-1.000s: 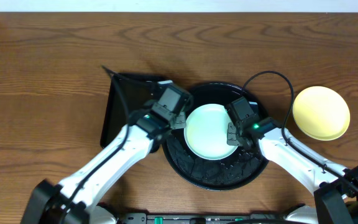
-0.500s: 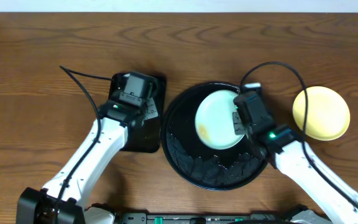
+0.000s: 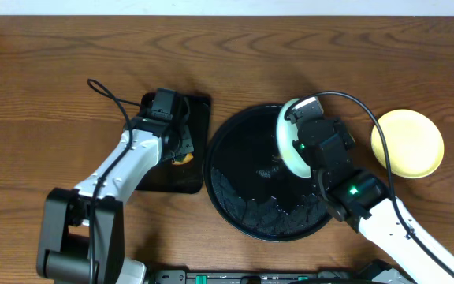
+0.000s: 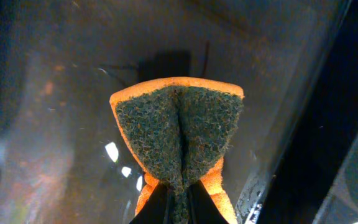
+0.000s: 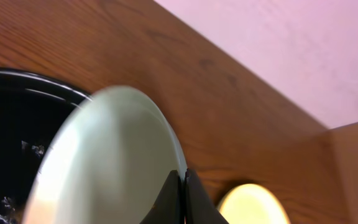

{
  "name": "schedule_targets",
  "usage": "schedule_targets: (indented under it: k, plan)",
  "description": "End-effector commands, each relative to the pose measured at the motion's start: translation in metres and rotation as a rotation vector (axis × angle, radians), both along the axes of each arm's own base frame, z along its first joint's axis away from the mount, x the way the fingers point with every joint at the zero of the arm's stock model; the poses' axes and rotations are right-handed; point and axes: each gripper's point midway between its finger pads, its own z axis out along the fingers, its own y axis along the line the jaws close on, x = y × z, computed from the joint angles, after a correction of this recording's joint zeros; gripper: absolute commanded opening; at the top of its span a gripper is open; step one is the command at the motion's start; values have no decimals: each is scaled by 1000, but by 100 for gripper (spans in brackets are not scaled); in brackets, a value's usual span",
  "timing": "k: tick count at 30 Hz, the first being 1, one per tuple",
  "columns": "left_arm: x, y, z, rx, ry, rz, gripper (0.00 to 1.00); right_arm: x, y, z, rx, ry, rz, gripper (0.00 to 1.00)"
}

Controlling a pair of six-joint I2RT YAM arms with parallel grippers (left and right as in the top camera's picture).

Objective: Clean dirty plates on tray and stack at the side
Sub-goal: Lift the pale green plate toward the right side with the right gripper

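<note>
My right gripper [image 5: 184, 186] is shut on the rim of a pale bluish-white plate [image 5: 104, 162], held tilted on edge above the right part of the round black tray [image 3: 247, 189]; the plate [image 3: 288, 142] shows edge-on in the overhead view. A pale yellow plate [image 3: 407, 143] lies on the table right of the tray, also in the right wrist view [image 5: 250, 205]. My left gripper [image 4: 178, 202] is shut on an orange sponge with a dark green scrub face [image 4: 179, 134], over the small rectangular black tray [image 3: 191, 177]. A third plate is not in view.
The round tray holds wet streaks at its centre and front [image 3: 270, 213]. The rectangular tray's glossy floor [image 4: 55, 124] fills the left wrist view. Wood table [image 3: 53, 71] surrounds both trays. A black cable [image 3: 105, 91] loops by the left arm.
My right gripper has lifted the pale plate and tipped it from lying flat to standing on edge. My left gripper with the sponge has moved from the round tray to over the rectangular tray.
</note>
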Motion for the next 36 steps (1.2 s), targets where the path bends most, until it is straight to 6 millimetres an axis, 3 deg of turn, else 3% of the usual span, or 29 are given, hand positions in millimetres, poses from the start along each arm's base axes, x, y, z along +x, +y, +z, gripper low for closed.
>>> schedule_targets:
  k: [1, 8, 13, 16, 21, 27, 36]
  plan:
    - [1, -1, -5, -8, 16, -23, 8, 2, -3, 24, -92, -70, -8, 1]
    - [0, -1, -7, -7, 22, -23, 8, 7, 4, 51, -167, -180, -5, 1]
    - [0, -1, -7, -7, 22, -23, 8, 6, 1, 48, -120, -175, -39, 1]
    - [0, -1, -7, -7, 22, -23, 8, 3, -10, 35, -12, -140, -121, 1]
    - [0, -1, -7, -7, 22, -23, 8, -8, -38, -7, 195, 19, -277, 6]
    - [0, -1, -7, -7, 22, -23, 8, -17, -72, -45, 422, 211, -425, 28]
    - [0, -1, -7, -7, 22, -23, 8, -43, -120, -88, 659, 412, -657, 30]
